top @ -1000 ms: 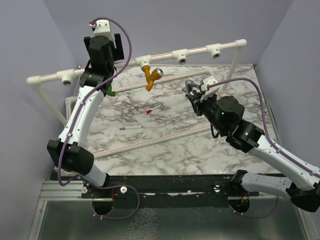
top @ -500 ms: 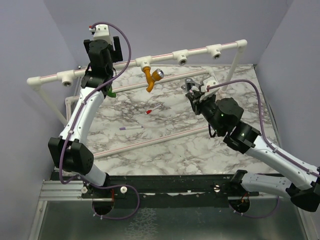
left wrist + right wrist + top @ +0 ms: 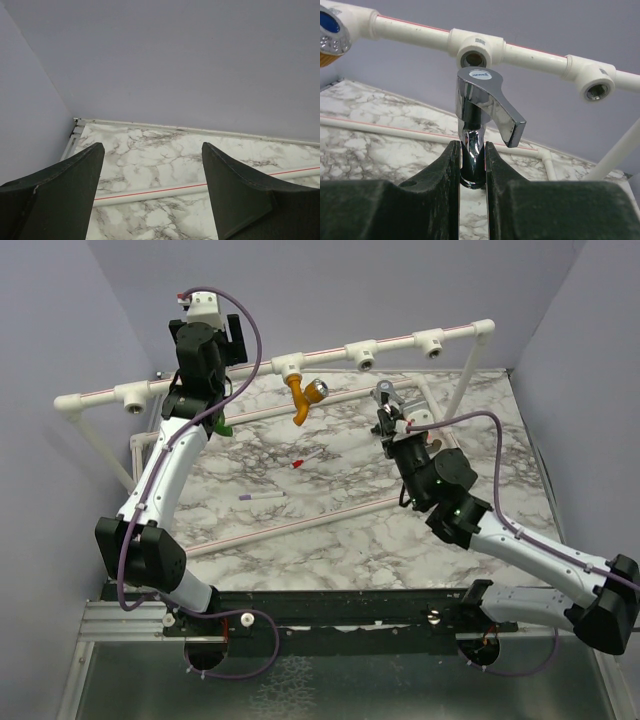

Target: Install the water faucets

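Note:
My right gripper (image 3: pixel 472 165) is shut on the stem of the grey metal faucet (image 3: pixel 482 107) and holds it upright just in front of a white tee joint (image 3: pixel 474 50) on the raised pipe rail. In the top view this faucet (image 3: pixel 385 398) is below the rail's middle tee (image 3: pixel 362 351). The mustard-orange faucet (image 3: pixel 303 395) hangs from its tee (image 3: pixel 290 365). Its knob shows in the right wrist view (image 3: pixel 330 35). The green faucet (image 3: pixel 224 426) hangs from the rail, partly hidden by my left arm. My left gripper (image 3: pixel 150 200) is open and empty, raised at the back left (image 3: pixel 222 335).
The white pipe rail (image 3: pixel 400 340) runs across the back on legs, with open tees at the right (image 3: pixel 430 340) and left (image 3: pixel 135 395). Two thin sticks, red-tipped (image 3: pixel 305 460) and purple-tipped (image 3: pixel 260 496), lie on the marble table (image 3: pixel 330 530). Low pipes (image 3: pixel 150 192) lie on it.
My right gripper has carried the grey faucet back, closer to the rail's middle tee. My left arm has barely moved.

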